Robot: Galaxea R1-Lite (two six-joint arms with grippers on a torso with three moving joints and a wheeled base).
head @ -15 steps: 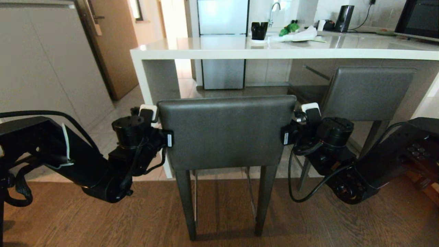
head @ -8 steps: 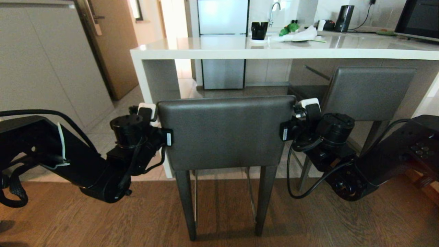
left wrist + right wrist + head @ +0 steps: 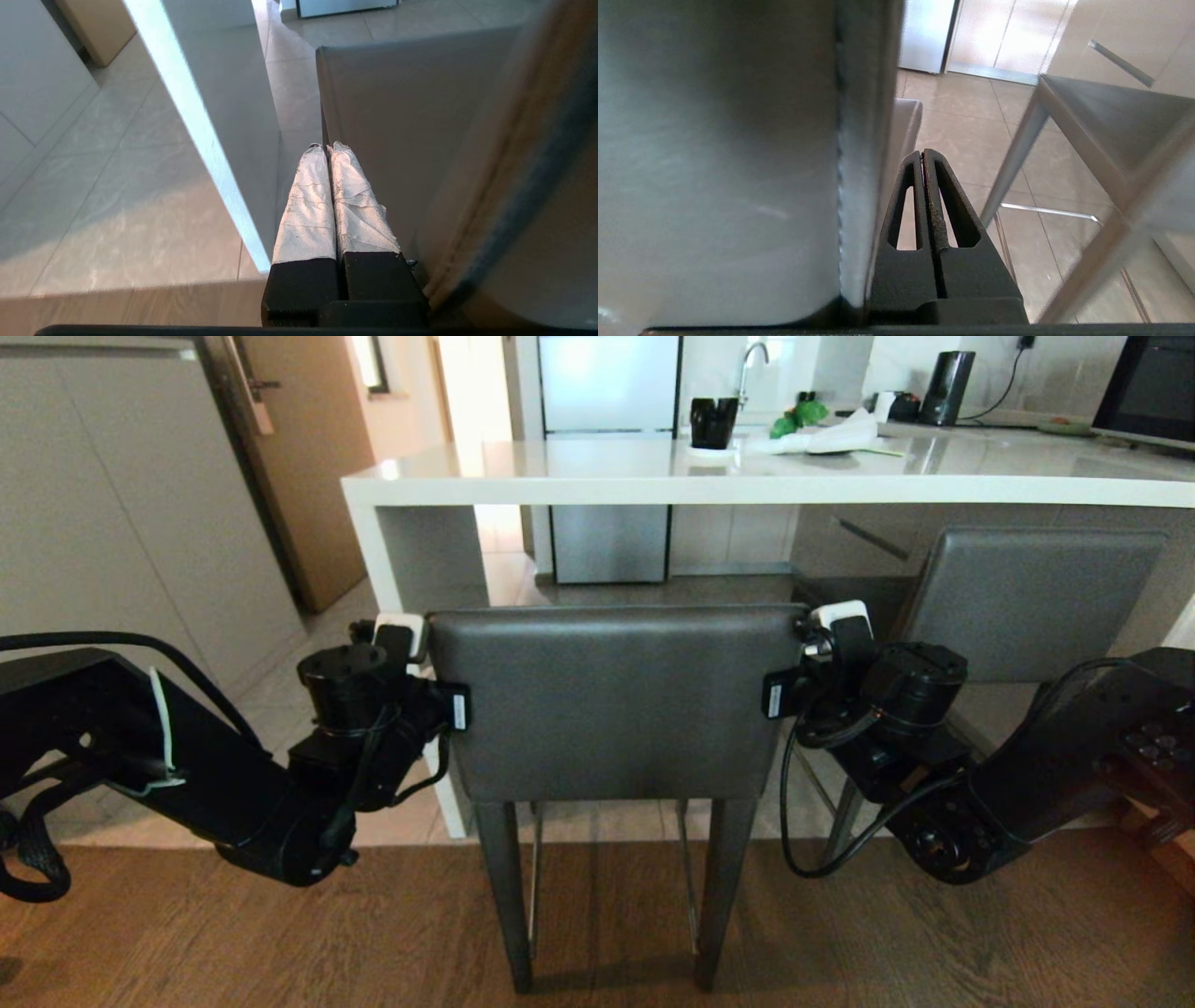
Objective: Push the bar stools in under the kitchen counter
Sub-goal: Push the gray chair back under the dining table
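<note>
A: Where's the near stool [image 3: 611,705]?
B: Square in front, its backrest facing the robot, legs on the wood floor [image 3: 597,933] just short of the tile. The seat isn't under the worktop [image 3: 747,476] yet; the white side panel [image 3: 373,560] stands just off its left edge.

A: And the tools?
B: The left tool [image 3: 328,148] lies along the backrest's left edge, both wrapped fingers [image 3: 306,205] pressed together, nothing between them. The right tool [image 3: 922,154] lies along the right edge, its black fingers [image 3: 952,205] likewise closed on nothing. So the backrest sits between the two arms, flanked at each side rather than pinched by either tool.

A: The other stool [image 3: 1032,602]?
B: To the right and farther in, its backrest close under the slab's edge. From the right wrist its seat and a chrome footrest bar [image 3: 1048,211] show beside the closed fingers.

A: Anything on the worktop?
B: A black cup [image 3: 713,422] and some green and white clutter [image 3: 822,429] toward the far side.
</note>
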